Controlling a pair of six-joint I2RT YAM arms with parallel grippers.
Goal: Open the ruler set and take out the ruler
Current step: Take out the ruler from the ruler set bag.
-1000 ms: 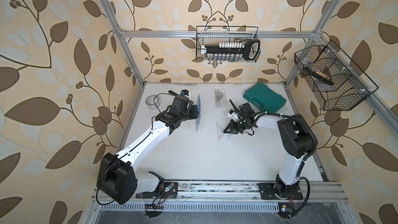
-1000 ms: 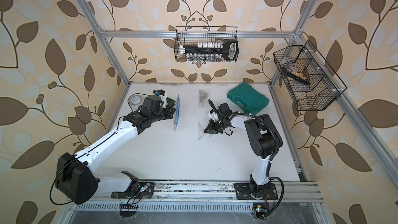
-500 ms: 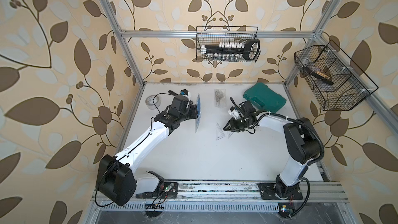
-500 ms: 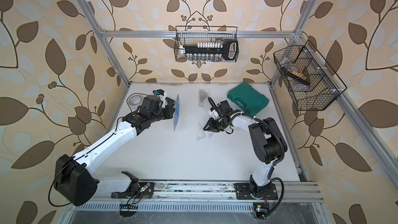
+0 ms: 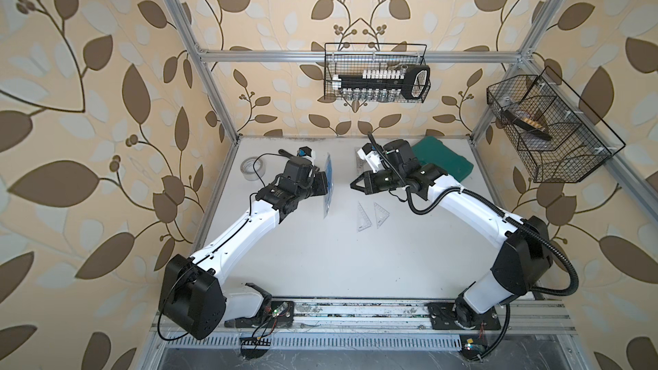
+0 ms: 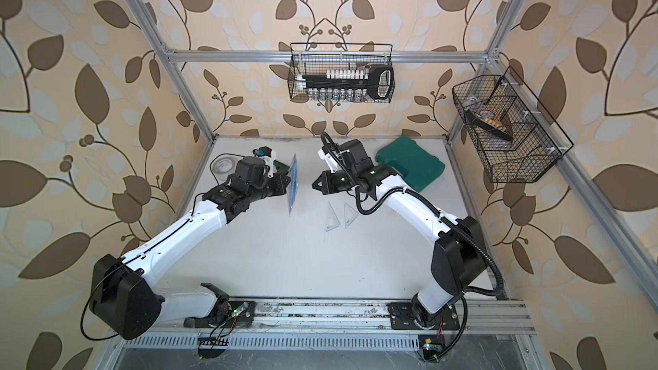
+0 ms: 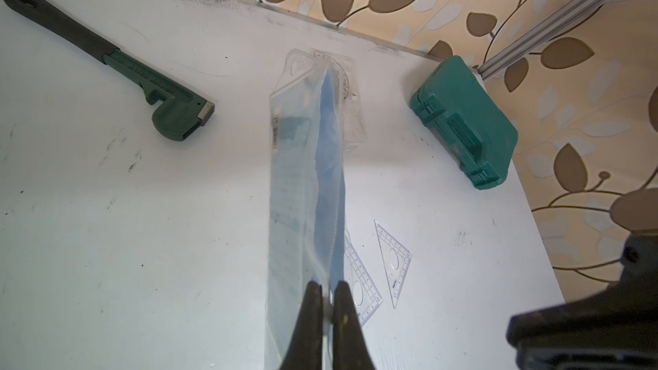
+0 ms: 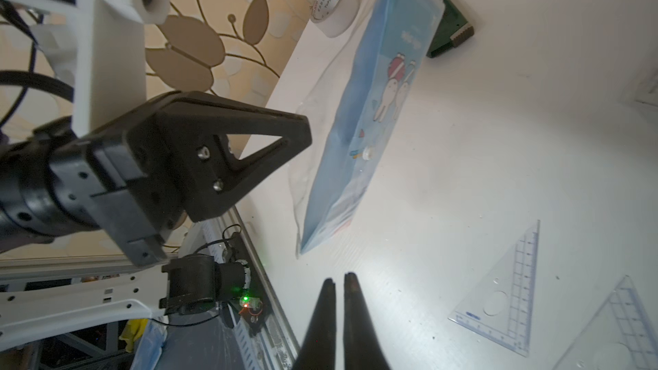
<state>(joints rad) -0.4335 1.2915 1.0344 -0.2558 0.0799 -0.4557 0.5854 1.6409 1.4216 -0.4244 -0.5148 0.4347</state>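
Two set squares (image 5: 365,216) lie flat on the table (image 5: 320,261), out in front of the green case (image 5: 445,163). Farther from that case, the left gripper (image 7: 328,290) pinches the blue ruler set (image 7: 306,186), held on edge; the right gripper (image 8: 339,279), tips pressed together and empty, hangs between case and set

The ruler set (image 7: 302,179) is a pouch of clear, glossy plastic with a blue paper-like insert. Just beside it, two set squares (image 7: 388,243) are of transparent, smooth plastic. The table (image 7: 142,243) under it looks white, matt and scuffed. Near the ruler set, the case (image 7: 463,119) is of green matt plastic.
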